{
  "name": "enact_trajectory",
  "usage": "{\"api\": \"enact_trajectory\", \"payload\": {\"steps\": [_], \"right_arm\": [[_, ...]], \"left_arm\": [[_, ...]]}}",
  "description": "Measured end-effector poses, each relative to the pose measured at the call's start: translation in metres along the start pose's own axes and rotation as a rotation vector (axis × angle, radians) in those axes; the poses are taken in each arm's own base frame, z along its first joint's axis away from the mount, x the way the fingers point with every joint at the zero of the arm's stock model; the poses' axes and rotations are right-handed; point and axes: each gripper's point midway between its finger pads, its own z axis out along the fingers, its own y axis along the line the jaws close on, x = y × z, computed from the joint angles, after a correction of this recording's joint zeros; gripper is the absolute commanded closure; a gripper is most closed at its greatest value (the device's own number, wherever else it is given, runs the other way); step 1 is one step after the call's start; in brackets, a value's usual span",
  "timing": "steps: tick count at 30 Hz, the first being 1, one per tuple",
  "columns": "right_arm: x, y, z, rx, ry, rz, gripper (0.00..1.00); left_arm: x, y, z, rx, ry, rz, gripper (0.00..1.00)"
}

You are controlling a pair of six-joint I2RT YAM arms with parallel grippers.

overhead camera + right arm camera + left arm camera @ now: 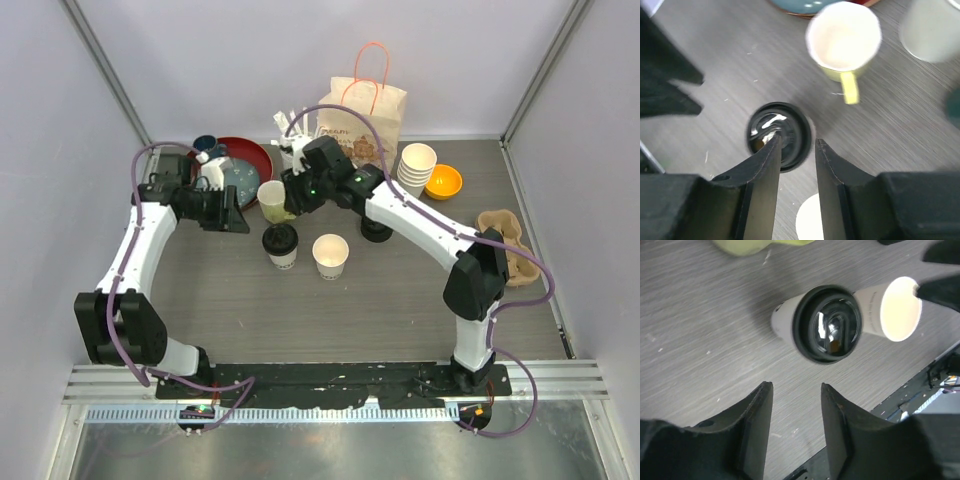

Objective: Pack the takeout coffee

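**Grey surface, one lidded cup below the right tool**

Grey wood-grain surface (400, 300) fills the space between white walls. Near its middle a lidded cup (281, 243), cream paper with a black lid, stands upright. A lidless cup (330, 255) stands just to its right. Behind the two, a yellow mug (272, 200) sits partly under the right arm.

The right tool (796, 145) hangs above the lidded cup with its fingers a little apart and nothing between them. In its wrist view one finger crosses the lid's edge, and the lid lies mostly to the left of the gap. The left tool (796, 390) points at the same cup from the left side, fingers apart and empty, well short of the cup.

At the back stands a paper bag (365, 115) with orange handles. To its right are a stack of cups (417, 168) and an orange bowl (443, 181). A cardboard carrier (505, 240) lies at the right edge. A red plate (255, 150) sits at the back left.
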Motion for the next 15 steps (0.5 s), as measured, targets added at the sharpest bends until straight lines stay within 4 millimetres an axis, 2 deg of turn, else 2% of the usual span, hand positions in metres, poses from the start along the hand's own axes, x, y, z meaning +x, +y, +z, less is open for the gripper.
{"api": "enact_trajectory", "payload": {"steps": [3, 5, 9, 15], "right_arm": [[0.007, -0.031, 0.001, 0.104, -0.005, 0.121, 0.62], [0.017, -0.039, 0.005, 0.140, 0.008, 0.165, 0.63], [0.035, -0.035, 0.011, 0.158, 0.042, 0.211, 0.63], [0.042, -0.024, 0.017, 0.142, 0.049, 0.236, 0.63]], "left_arm": [[-0.010, -0.021, 0.011, 0.041, -0.022, -0.037, 0.54], [-0.016, -0.035, 0.020, 0.064, -0.033, -0.057, 0.53], [-0.022, -0.049, 0.038, 0.083, -0.033, -0.084, 0.52], [-0.016, -0.039, 0.056, 0.042, -0.014, -0.154, 0.53]]}}
